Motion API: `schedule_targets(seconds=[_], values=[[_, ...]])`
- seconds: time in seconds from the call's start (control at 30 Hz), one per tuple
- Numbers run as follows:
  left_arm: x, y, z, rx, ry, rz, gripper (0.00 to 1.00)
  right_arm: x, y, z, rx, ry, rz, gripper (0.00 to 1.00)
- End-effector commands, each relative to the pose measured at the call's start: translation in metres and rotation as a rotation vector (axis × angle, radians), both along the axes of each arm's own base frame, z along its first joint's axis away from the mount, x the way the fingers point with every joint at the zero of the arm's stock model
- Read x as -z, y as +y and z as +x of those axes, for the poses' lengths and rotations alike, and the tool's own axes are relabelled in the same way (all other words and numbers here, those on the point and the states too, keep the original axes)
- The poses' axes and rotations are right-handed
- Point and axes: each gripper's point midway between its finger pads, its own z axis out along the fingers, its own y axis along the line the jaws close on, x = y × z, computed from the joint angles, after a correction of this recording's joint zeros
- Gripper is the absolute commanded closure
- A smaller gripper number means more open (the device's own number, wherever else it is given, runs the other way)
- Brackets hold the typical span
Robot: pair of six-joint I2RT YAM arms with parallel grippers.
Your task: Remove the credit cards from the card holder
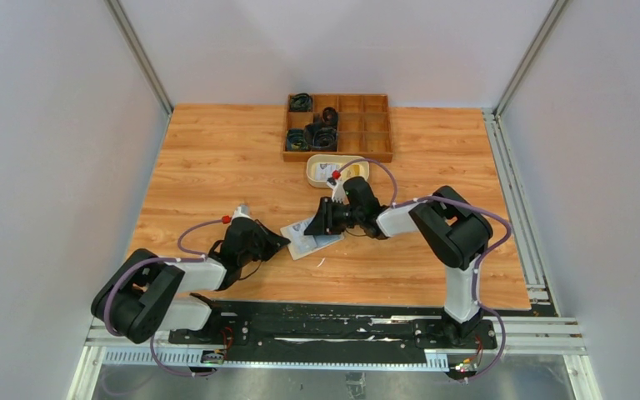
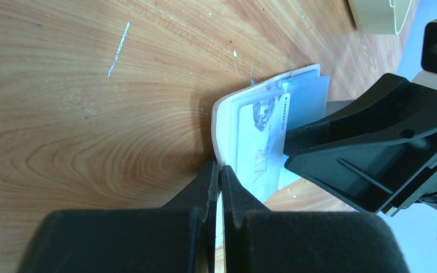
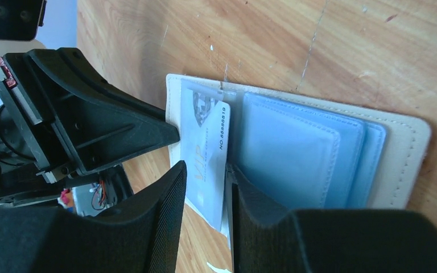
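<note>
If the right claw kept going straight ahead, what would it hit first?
Probably the white VIP card, sticking out of the card holder between the jaws of the right gripper; depth is unclear.

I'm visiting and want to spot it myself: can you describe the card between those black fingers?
On the wooden table, near its middle, lies an open beige card holder. At its end nearest the left gripper sits a pale card, flanked by the fingers of the right gripper. Unlike the plain blue pockets beside it, it is printed with VIP and a number.
</note>
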Motion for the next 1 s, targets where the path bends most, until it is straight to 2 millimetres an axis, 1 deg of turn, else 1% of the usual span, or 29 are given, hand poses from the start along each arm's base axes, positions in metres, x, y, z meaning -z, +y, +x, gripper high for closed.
schedule_targets(seconds=[0.0, 0.07, 0.1, 0.17, 0.2, 0.23, 0.27, 0.37, 0.47, 0.57, 0.83, 0.97], values=[[0.014, 0.006, -0.006, 0.000, 0.027, 0.051, 1.00, 0.002, -0.001, -0.006, -0.009, 0.057, 0.045, 0.65], [0.014, 0.006, -0.006, 0.000, 0.027, 0.050, 1.00, 0.003, -0.001, -0.007, -0.010, 0.062, 0.049, 0.68], [0.014, 0.006, -0.005, 0.000, 0.027, 0.050, 1.00, 0.003, 0.000, -0.007, -0.013, 0.064, 0.053, 0.72], [0.014, 0.006, -0.005, 0.000, 0.027, 0.050, 1.00, 0.003, 0.000, -0.007, -0.012, 0.075, 0.062, 0.82], [0.014, 0.006, -0.005, 0.000, 0.028, 0.051, 1.00, 0.003, 0.000, -0.007, -0.013, 0.079, 0.068, 0.90], [0.014, 0.006, -0.005, 0.000, 0.027, 0.050, 1.00, 0.003, 0.000, -0.007, -0.013, 0.082, 0.074, 0.96], [0.014, 0.006, -0.005, 0.000, 0.029, 0.051, 1.00, 0.002, 0.001, -0.007, -0.014, 0.084, 0.080, 1.00], [0.015, 0.006, -0.006, 0.000, 0.030, 0.052, 1.00, 0.002, 0.000, -0.005, -0.013, 0.085, 0.089, 1.00], [0.015, 0.006, -0.005, 0.001, 0.030, 0.053, 1.00, 0.001, -0.006, -0.002, 0.000, 0.086, 0.091, 1.00], [0.015, 0.006, -0.005, 0.002, 0.030, 0.053, 1.00, 0.000, -0.016, 0.004, 0.015, 0.084, 0.093, 1.00], [0.017, 0.007, -0.006, 0.003, 0.035, 0.059, 1.00, 0.006, -0.051, 0.019, 0.065, 0.087, 0.074, 1.00], [0.018, 0.007, -0.007, 0.002, 0.038, 0.060, 1.00, 0.008, -0.060, 0.023, 0.075, 0.087, 0.066, 1.00]])
